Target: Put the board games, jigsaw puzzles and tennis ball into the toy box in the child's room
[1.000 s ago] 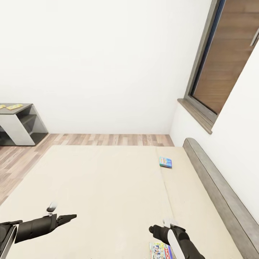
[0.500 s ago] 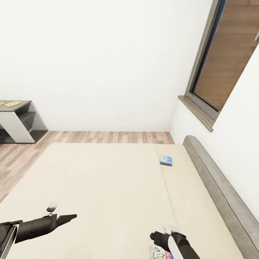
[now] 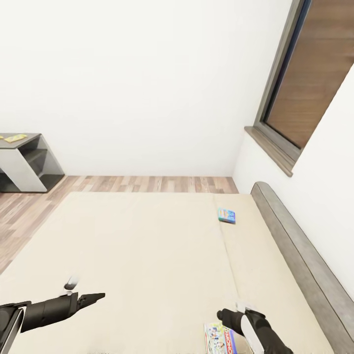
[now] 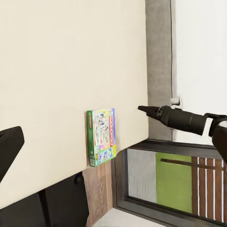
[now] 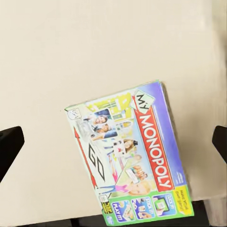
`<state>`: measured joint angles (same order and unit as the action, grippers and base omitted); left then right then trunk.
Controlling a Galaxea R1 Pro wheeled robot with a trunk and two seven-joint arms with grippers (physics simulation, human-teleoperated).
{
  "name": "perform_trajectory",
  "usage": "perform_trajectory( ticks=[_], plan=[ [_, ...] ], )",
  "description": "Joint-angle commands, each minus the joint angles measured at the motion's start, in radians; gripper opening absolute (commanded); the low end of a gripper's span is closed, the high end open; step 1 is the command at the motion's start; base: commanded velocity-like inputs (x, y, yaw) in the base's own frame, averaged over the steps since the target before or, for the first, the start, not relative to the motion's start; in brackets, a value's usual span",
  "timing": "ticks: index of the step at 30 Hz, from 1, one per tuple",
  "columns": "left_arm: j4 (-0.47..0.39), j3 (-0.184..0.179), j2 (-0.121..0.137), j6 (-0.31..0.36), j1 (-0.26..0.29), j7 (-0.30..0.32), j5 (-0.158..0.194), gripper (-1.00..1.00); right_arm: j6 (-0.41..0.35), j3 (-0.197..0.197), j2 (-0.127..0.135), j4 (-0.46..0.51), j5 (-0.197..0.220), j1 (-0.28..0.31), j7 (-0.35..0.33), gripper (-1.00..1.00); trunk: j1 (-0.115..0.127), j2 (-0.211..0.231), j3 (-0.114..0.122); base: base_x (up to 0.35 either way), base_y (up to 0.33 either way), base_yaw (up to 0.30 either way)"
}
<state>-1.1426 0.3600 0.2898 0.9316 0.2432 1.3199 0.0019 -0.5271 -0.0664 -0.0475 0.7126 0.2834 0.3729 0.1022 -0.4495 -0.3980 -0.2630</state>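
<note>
Your white-and-green board game (image 5: 130, 156), lettered MY MONOPOLY, lies flat on the bed (image 3: 147, 255) at its near edge, with your right gripper (image 5: 113, 142) hovering right above it, fingers spread wide to either side and not touching it. The smaller blue board game (image 3: 226, 215) rests farther up the mattress near the grey headboard (image 3: 295, 255). Your left gripper (image 3: 96, 297) hangs over bare mattress, fingers apart.

Two board games lie on the bed (image 3: 147, 246): a white-and-green one (image 5: 130, 158) and a smaller blue one (image 3: 226, 215). Perhaps two yellow items sit on the grey cabinet (image 3: 24, 164).
</note>
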Motion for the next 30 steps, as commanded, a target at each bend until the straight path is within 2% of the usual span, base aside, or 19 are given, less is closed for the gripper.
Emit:
perform_trajectory(
  ticks=[1,3,6,17,24,30],
  plan=[
    [0.0,0.001,0.0,0.01,0.001,0.004,0.0,1.0,-0.023,-0.005,0.024,0.003,0.014,0.013,0.006,1.0,0.0,-0.002,-0.004,0.0,0.0,0.0],
    [0.0,0.001,0.0,0.009,0.001,0.004,0.0,1.0,-0.057,-0.01,0.052,0.005,0.015,0.027,0.004,1.0,0.0,-0.002,-0.007,0.0,0.0,0.0],
    [0.0,0.001,0.001,0.009,0.001,0.004,0.0,1.0,-0.086,-0.016,0.069,0.006,0.015,0.036,0.004,1.0,0.0,-0.002,-0.012,0.0,0.0,0.0],
    [0.0,0.001,0.002,0.009,0.001,0.004,0.0,1.0,-0.108,-0.014,0.07,0.006,0.001,0.044,0.011,1.0,0.0,-0.002,-0.03,0.0,0.0,0.0],
    [0.0,0.001,0.0,0.007,0.001,0.004,0.0,1.0,-0.122,-0.011,0.068,-0.004,0.003,0.083,0.012,1.0,0.0,-0.002,-0.041,0.0,0.0,0.0],
    [0.0,0.001,0.0,0.006,0.001,0.003,-0.001,1.0,-0.129,-0.009,0.068,-0.018,0.001,0.092,0.013,1.0,0.0,-0.002,-0.051,0.0,0.0,0.0]
  ],
)
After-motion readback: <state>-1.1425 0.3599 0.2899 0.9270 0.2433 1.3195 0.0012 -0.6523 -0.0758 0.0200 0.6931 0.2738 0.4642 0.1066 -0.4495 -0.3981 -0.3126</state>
